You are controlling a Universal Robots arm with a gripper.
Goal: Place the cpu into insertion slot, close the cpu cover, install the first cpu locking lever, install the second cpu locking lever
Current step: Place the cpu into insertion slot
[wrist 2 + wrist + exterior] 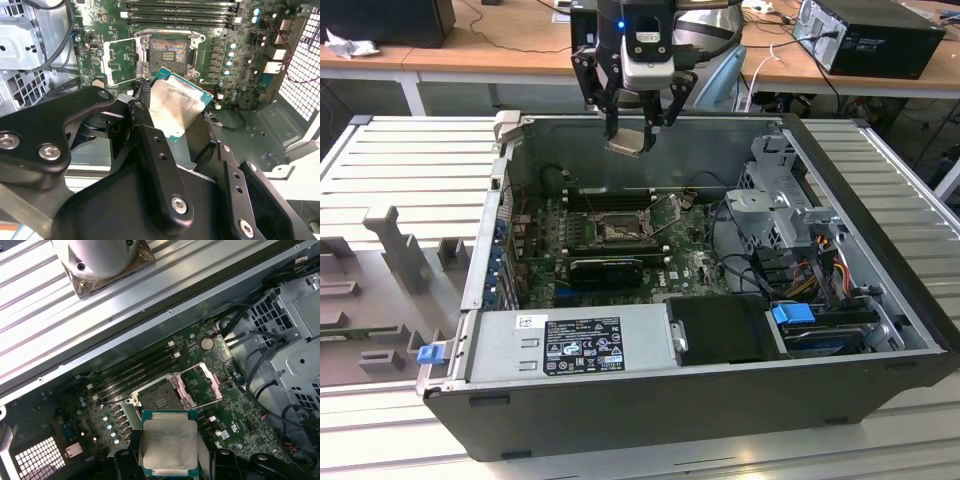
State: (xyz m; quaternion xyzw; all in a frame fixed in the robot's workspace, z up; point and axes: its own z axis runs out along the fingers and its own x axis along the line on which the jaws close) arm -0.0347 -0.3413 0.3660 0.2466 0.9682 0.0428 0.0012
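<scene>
**A:** Entry one. What do we have in the gripper (632,132)?

**B:** The cpu (177,112): a flat square chip with a pale metal top and a green rim. We log the jaws as closed on it, with the fingers (152,145) bearing on its edges. The metal top shows in both wrist views.

**A:** Location?

**B:** Aloft. In the exterior view it hangs above the open computer case (620,400), near the far wall and well clear of the green board (695,262). It is not yet seated.

**A:** Entry two, the insertion slot (159,399)?

**B:** Empty, with the dark contact field exposed and a silvery rim around it. The cpu cover (201,384) lies swung open just beside it, its window frame clear of the slot.

**A:** Handling notes for entry one?

**B:** We judge it light, thin and stiff, so it should not flex in the grip. The metal top looks smooth and is likely slippery under flat pads. We rate its underside and the slot's contacts as fragile, so no scraping and no hard pressing.

**A:** Where do we take hold?

**B:** By two opposite edges, as it is held now. We keep the pads off the underside and leave the corners free to settle flat inside the rim.
</scene>
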